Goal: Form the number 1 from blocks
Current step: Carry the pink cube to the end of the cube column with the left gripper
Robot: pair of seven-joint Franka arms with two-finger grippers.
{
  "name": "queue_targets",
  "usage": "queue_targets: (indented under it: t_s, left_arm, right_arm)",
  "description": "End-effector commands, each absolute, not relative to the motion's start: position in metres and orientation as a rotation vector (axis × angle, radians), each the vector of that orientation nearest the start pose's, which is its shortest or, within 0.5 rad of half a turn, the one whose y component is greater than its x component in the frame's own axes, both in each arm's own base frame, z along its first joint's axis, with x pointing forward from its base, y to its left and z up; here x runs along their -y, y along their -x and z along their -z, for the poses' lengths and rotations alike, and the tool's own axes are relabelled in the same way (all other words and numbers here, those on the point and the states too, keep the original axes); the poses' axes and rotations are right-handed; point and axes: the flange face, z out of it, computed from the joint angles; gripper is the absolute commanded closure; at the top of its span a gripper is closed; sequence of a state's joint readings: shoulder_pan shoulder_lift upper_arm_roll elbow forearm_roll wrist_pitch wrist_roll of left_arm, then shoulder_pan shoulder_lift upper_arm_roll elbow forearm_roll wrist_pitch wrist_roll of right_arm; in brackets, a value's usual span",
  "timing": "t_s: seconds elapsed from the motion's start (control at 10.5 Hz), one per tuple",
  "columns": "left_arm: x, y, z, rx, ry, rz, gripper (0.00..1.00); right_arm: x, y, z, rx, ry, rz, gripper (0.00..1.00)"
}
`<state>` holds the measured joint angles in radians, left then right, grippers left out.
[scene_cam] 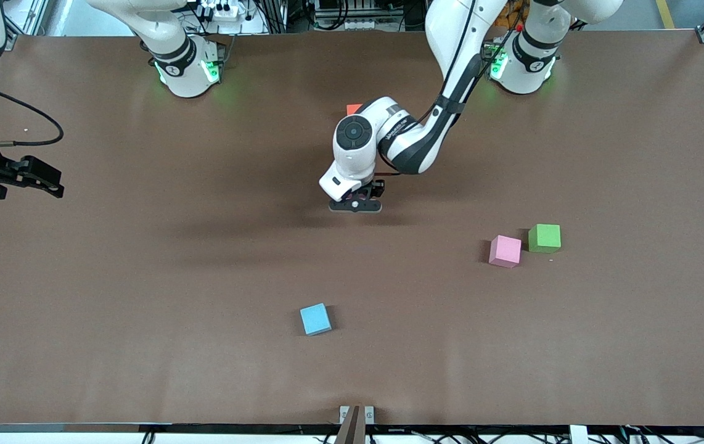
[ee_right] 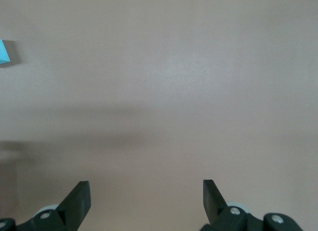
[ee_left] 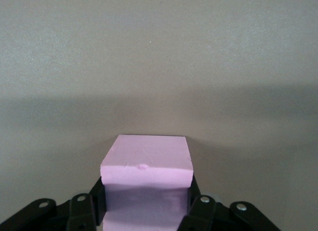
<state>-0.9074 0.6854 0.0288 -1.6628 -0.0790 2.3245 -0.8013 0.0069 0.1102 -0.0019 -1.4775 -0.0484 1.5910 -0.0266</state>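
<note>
Slippage is the main risk: the left gripper (scene_cam: 356, 205) pinches a purple block (ee_left: 146, 179) only by its lower sides over bare table (scene_cam: 142, 277), probably lavender foam. Right gripper (ee_right: 146, 201) waits, jaws wide and empty; a pink block (scene_cam: 505, 251) lies well apart toward the left arm's end.

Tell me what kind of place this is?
Likely a robotics lab bench: two white arms bolted at a brown-covered table, cabling and a power strip along the edge by the arm bases, and foam cubes as props, such as the light-blue cube and green cube.
</note>
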Motion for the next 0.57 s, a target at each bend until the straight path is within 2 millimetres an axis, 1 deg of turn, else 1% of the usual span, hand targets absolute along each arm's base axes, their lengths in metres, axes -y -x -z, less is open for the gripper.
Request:
queue_targets:
  t_s: [0.0, 0.09, 0.19, 0.28, 0.47]
  left_arm:
    - [0.53, -0.435, -0.205, 0.016, 3.162, -0.072, 0.77]
    - [0.531, -0.434, -0.206, 0.053, 3.178, -0.1, 0.26]
    - [0.53, -0.435, -0.207, 0.071, 3.182, -0.105, 0.0]
    - [0.53, -0.438, -0.215, 0.092, 3.198, -0.106, 0.0]
    - [0.515, -0.46, -0.243, 0.156, 3.226, -0.074, 0.0]
  right_arm:
    - [0.006, -0.591, -0.612, 0.066, 3.185, 0.003, 0.0]
    - [0.006, -0.592, -0.611, 0.066, 3.185, 0.001, 0.0]
    - [0.006, -0.592, -0.611, 0.066, 3.185, 0.001, 0.0]
    - [0.006, -0.592, -0.611, 0.066, 3.185, 0.001, 0.0]
    - [0.006, -0.592, -0.611, 0.066, 3.185, 0.001, 0.0]
